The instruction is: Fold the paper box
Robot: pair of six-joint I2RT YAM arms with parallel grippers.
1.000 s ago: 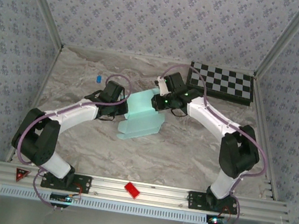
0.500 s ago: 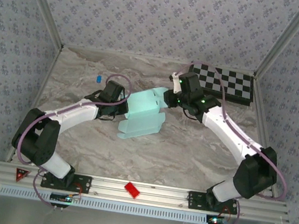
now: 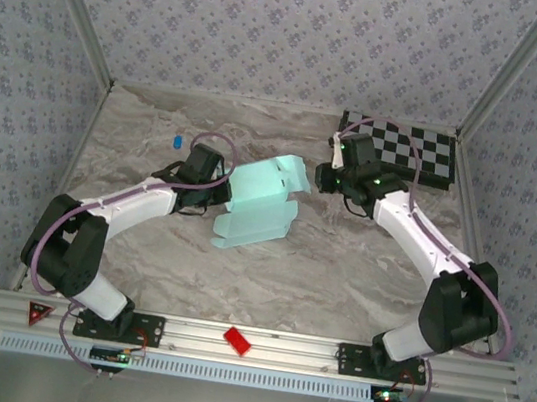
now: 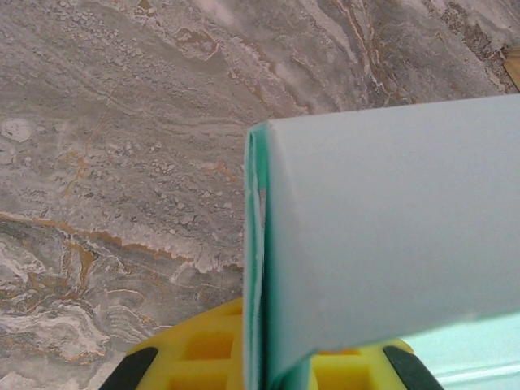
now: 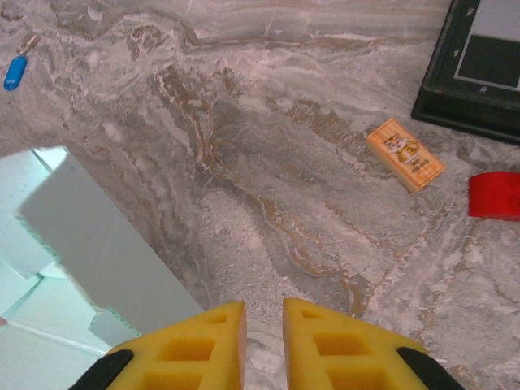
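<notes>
Looking down from the top camera, the left arm has its elbow folded back near its base, and the forearm runs up and right across the bench [image 3: 339, 272] to the left edge of the box [image 3: 260, 205]. The box sits roughly mid-bench. The left end effector [image 3: 216, 185] is clamped tight on it. You can't really see the tips from above, but its wrist cam shows the box [image 4: 390, 227] card edge pinched between the yellow fingers [image 4: 203, 361]. That card blocks most of the wrist cam's right side. The right arm has its elbow way out by the right side, with the forearm angling up and left. The right end effector [image 3: 324, 179] hangs just right of the box, not touching, near the board [image 3: 408, 146]. In its own cam the right end effector [image 5: 264, 325] is partly open, with nothing in it. The box [image 5: 89, 236] is cut off at the lower left and the board [image 5: 479, 77] corner at the top right. A red thing [image 5: 494, 195] is chopped by the edge, so I can't tell what it is. There's also a little orange packet [image 5: 404, 154] and a blue bit [image 5: 15, 71].
</notes>
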